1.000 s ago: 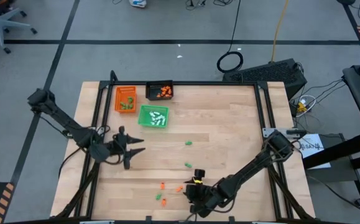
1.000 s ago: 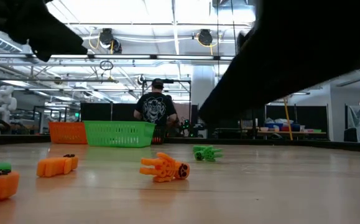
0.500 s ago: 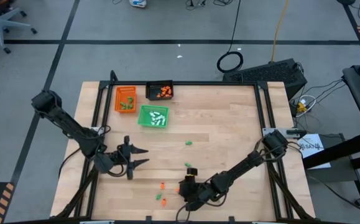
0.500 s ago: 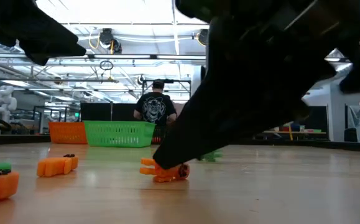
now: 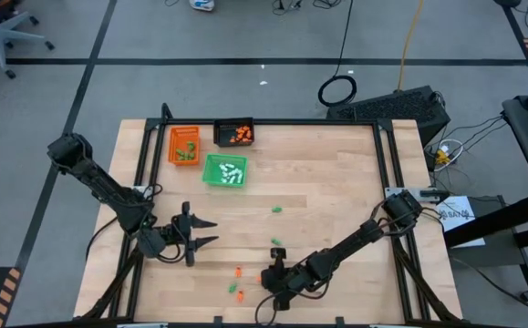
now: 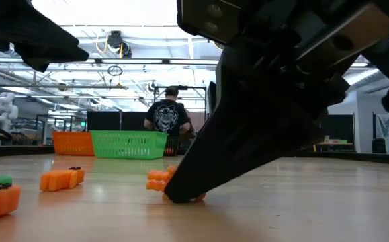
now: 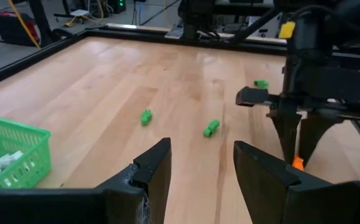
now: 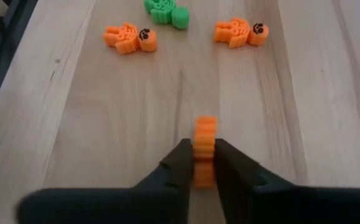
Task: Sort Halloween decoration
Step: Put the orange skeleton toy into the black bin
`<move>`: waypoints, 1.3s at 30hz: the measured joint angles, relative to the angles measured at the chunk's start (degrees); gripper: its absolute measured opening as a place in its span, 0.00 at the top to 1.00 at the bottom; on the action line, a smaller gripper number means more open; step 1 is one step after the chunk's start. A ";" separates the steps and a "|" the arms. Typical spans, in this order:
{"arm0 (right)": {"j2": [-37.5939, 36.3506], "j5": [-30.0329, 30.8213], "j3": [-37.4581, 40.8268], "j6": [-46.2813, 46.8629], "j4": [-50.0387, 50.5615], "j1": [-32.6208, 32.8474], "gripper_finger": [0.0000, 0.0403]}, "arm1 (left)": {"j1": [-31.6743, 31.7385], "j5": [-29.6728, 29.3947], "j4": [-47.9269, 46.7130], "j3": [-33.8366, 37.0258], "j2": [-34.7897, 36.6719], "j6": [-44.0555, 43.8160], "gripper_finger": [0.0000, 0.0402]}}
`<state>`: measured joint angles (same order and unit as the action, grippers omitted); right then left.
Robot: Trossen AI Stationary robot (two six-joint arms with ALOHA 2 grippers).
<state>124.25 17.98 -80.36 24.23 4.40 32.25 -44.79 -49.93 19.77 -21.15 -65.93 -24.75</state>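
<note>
Down at the near edge of the table point(image 5: 336, 200), the right gripper point(image 8: 203, 163) has its two fingers pinched on an orange figure point(image 8: 204, 146), which stands on edge on the wood. Two more orange figures point(image 8: 130, 37) and a green one point(image 8: 165, 12) lie just beyond. The left gripper point(image 7: 201, 163) hovers with fingers spread, holding nothing.

- I count three trays: one orange tray point(image 5: 184, 145), one black tray point(image 5: 234, 133), one green tray point(image 5: 225, 170).
- Loose on my table point(image 5: 336, 200): three orange pieces point(image 8: 130, 37), three green pieces point(image 7: 146, 116).
</note>
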 joint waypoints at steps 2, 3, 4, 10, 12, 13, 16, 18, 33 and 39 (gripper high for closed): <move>-0.07 -0.24 0.00 -0.34 -0.06 -0.04 0.95 | 0.00 0.00 0.53 0.00 0.00 0.03 0.57; -0.14 -0.17 0.02 -0.57 -0.08 -0.03 0.97 | 0.00 0.00 0.70 0.00 0.00 0.06 0.57; -0.20 -0.11 0.04 -0.81 -0.06 0.00 0.98 | 0.02 0.00 0.71 0.00 0.00 0.00 0.57; -0.20 0.03 0.13 0.08 -1.04 0.07 0.97 | 0.02 0.02 0.74 0.00 0.00 -0.02 0.57; -0.18 -0.01 0.25 -1.25 -2.63 0.07 0.98 | 0.02 0.02 0.75 0.00 0.00 -0.02 0.57; -0.10 -0.09 0.26 -2.14 -3.97 0.09 0.99 | 0.02 0.02 0.74 0.00 0.00 -0.01 0.57; 0.00 -0.13 0.25 -4.46 -6.26 0.07 0.99 | 0.02 0.04 0.77 0.00 0.00 1.29 0.57; 0.00 0.36 -0.52 -5.67 -6.15 0.09 0.99 | 0.02 0.04 0.85 0.00 0.01 2.72 0.57; -0.03 9.92 -11.93 -24.81 6.74 -0.02 0.99 | 0.08 0.04 1.02 0.00 0.04 12.60 0.57; -0.05 18.03 -20.98 -29.45 19.00 0.00 0.99 | 0.08 0.00 4.17 0.00 0.04 21.57 0.57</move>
<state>124.20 36.01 -101.34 -5.22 23.40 32.25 -44.71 -49.93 23.94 -21.15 -65.89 -3.18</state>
